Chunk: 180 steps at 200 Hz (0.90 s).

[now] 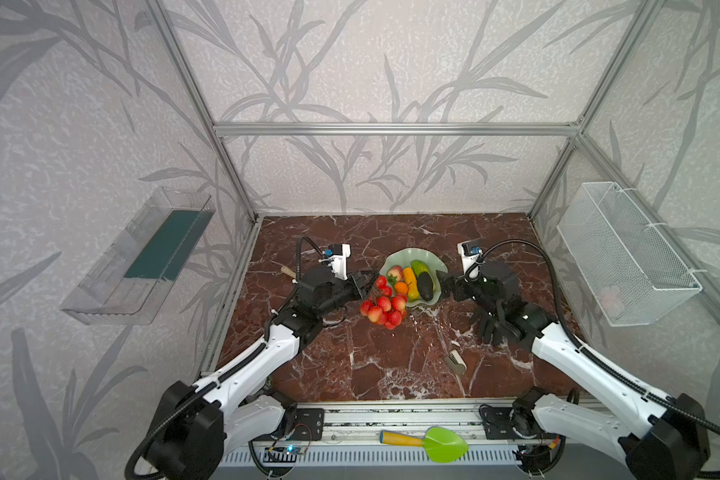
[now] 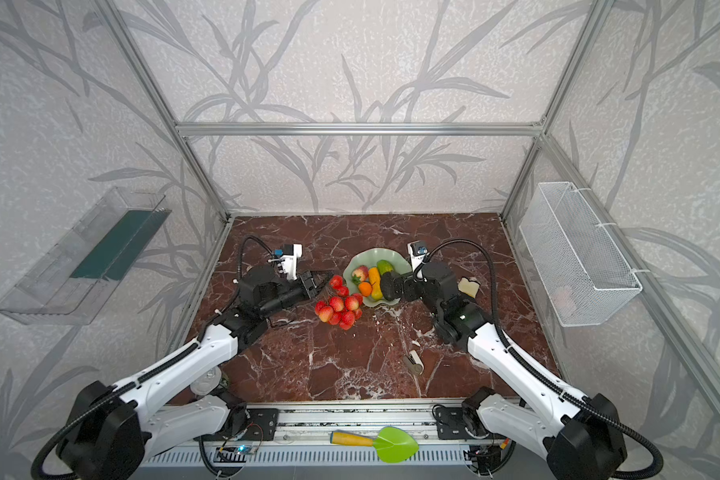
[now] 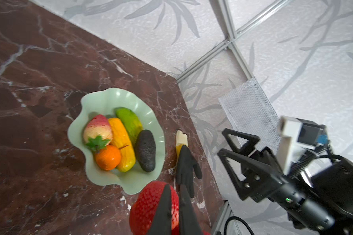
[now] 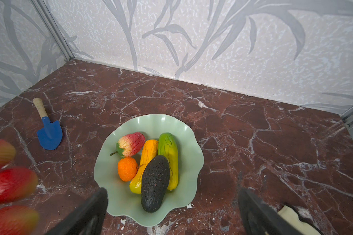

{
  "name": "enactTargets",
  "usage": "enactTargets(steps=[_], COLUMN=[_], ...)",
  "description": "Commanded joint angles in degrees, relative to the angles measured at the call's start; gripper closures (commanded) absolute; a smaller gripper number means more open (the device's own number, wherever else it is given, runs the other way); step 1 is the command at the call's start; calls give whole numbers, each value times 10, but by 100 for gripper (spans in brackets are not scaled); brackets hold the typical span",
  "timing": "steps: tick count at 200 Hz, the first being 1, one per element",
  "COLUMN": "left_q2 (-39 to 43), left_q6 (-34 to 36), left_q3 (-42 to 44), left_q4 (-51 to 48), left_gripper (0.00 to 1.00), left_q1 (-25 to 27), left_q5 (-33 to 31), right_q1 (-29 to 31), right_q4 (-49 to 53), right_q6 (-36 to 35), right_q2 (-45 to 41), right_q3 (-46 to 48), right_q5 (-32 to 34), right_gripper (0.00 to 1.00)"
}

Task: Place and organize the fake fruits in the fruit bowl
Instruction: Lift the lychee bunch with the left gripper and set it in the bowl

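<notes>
Red-brown marble surface [image 1: 391, 365], and in both top views the mint fruit bowl [image 1: 408, 252] sits mid-surface with the berry cluster [image 1: 383, 309] at its near-left rim, mostly outside. Left wrist view: left fingers [image 3: 163, 209] are pinched shut right against a red berry, so it looks like they've got the cluster by its stem. The bowl already has the peach [image 3: 98, 129], orange [image 3: 107, 157], orange-yellow oblong [image 3: 121, 142], green-yellow oblong [image 3: 128, 122] and avocado [image 3: 145, 150]. Right wrist view: right fingers [image 4: 86, 213] are spread wide, holding nothing, near the avocado end. I'd lift the cluster clear of the wavy rim, lower it onto the bare patch beside the peach, and release only once it settles.
</notes>
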<state>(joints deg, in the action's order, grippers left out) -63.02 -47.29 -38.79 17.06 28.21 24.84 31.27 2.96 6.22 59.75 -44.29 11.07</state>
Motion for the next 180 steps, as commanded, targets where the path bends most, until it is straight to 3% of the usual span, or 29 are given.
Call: enactTargets(steps=[1,28,110,180], left_q2=[-9,-65,-297,-434], left_q6=[27,43,118,135], left_q3=[-26,-84,-281,-361], left_q4=[-57,-42,-43,-35], left_gripper=[100,100,100,100], left_q1=[18,38,38,13], left_q5=[5,14,42,38], right_q1=[-9,-26,-48,-54], right_q4=[-7,4,63,66], right_q6=[3,14,27,29], right_q2=[-29,-62,-155,-158], right_q3=[15,29,56,61], right_q5=[-2,-25,-25,-27], right_gripper=[1,1,1,1])
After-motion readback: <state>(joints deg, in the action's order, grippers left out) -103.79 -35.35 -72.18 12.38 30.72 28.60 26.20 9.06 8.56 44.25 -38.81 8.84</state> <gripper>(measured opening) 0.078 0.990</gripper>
